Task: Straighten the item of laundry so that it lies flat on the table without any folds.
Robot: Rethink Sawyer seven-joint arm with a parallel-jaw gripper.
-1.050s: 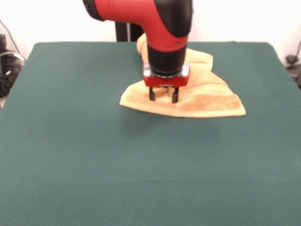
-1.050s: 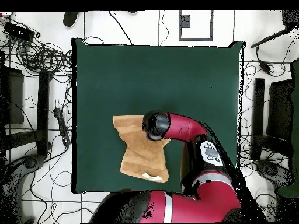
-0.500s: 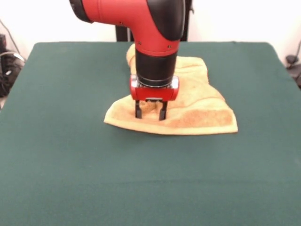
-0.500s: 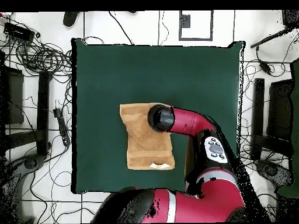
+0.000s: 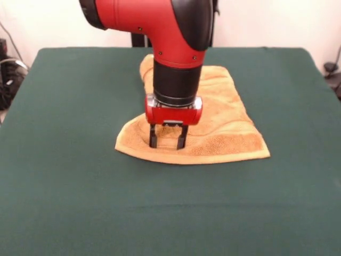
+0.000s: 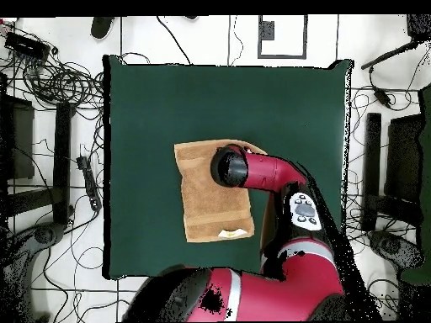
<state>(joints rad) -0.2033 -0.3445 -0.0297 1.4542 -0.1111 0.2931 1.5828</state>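
- The towel [image 5: 224, 125] has slid with me toward the near side of the table [image 5: 69, 176] over the last second; its front edge now sits lower in the front view than it did, and its outline has opened from a bunched, wedge-like heap into something close to a rectangle.
- In the overhead view the towel [image 6: 206, 198] reads as a nearly straight-sided shape, where a second ago it was skewed and doubled at one corner. I judge the dragging to be working: most of the fold has pulled out.
- Soft ridges still run across the cloth behind me in the front view, and a small white label [image 6: 226, 233] shows at the edge nearest my base, so I would not call it fully flat yet.
- It lies around the middle of the table, clear of every edge.
- My gripper [image 5: 167, 140] stands upright on the towel's front-left part, just inside the front edge, tips pressed down onto the cloth.
- My fingers [image 5: 153, 137] are spread apart, with terry visible between them; they pin the cloth and do not pinch it.
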